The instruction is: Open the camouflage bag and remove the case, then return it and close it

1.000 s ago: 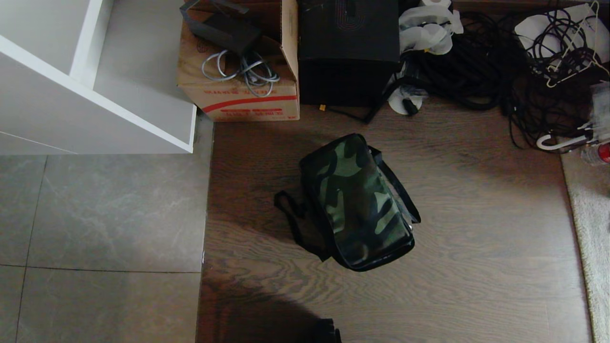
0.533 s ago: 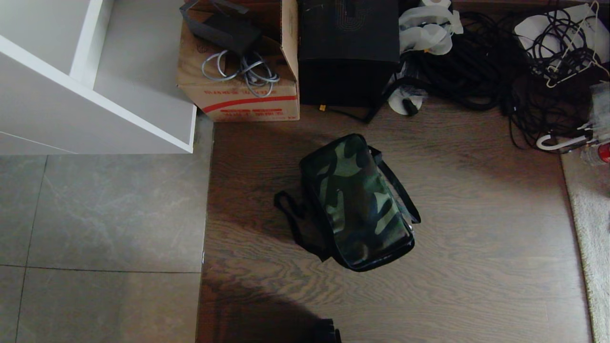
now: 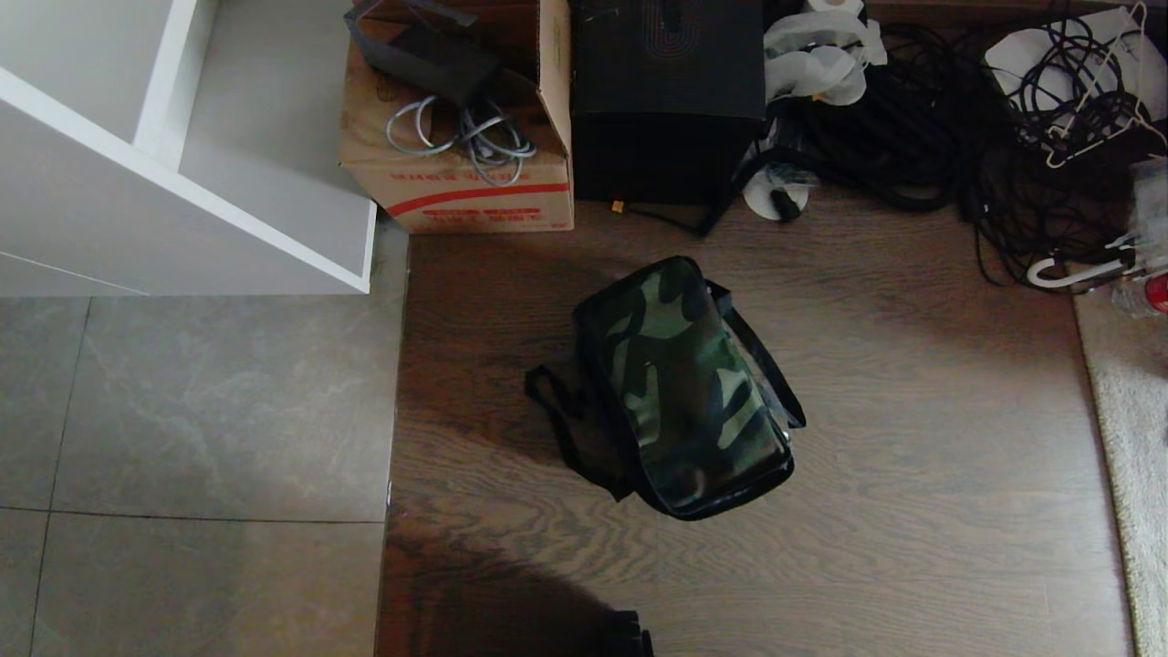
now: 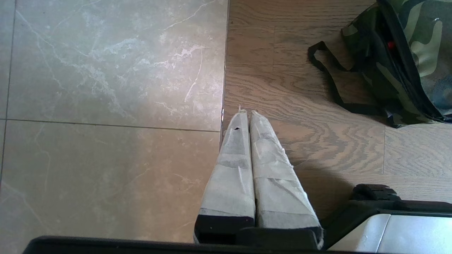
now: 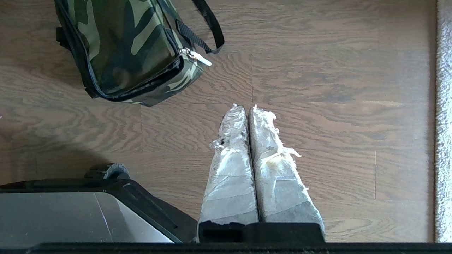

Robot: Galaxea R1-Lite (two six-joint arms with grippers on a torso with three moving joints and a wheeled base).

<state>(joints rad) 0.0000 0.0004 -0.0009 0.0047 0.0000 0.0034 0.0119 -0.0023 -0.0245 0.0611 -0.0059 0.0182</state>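
The camouflage bag (image 3: 689, 388) lies zipped shut on the wooden floor in the middle of the head view, its black strap (image 3: 561, 415) looped out to its left. The case is hidden. Neither arm shows in the head view. In the left wrist view my left gripper (image 4: 246, 113) is shut and empty, hovering over the seam between tile and wood, with the bag (image 4: 406, 60) well off to one side. My right gripper (image 5: 248, 107) is likewise shut and empty above bare wood, a short way from the bag's near corner and its white zipper pull (image 5: 200, 58).
A brown cardboard carton (image 3: 461, 137) with cables and a tall black box (image 3: 666, 100) stand behind the bag. Tangled black cables (image 3: 958, 137) fill the back right. A white shelf unit (image 3: 182, 173) is at back left, a pale rug (image 3: 1131, 456) at right. My base (image 5: 70, 211) sits close below.
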